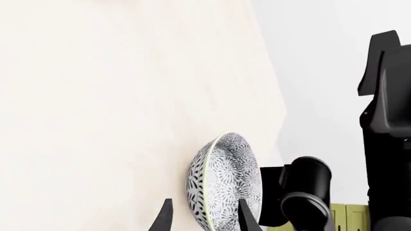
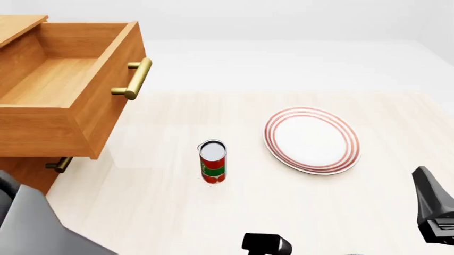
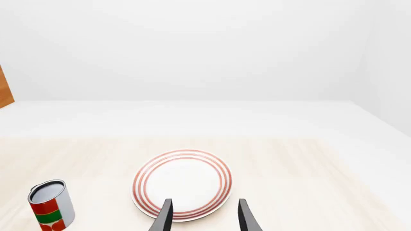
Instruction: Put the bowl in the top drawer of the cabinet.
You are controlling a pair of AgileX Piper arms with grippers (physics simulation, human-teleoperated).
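Sitting on the pale table, the bowl is just in front of the left gripper, whose fingers are apart with nothing between them. The right gripper hangs off to the side of the plate with fingers apart too, near a red can. The top drawer of the cabinet is pulled out.

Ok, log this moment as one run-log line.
top drawer: open, holds nothing | bowl: on table, ahead of open left gripper | right gripper: open, toward plate
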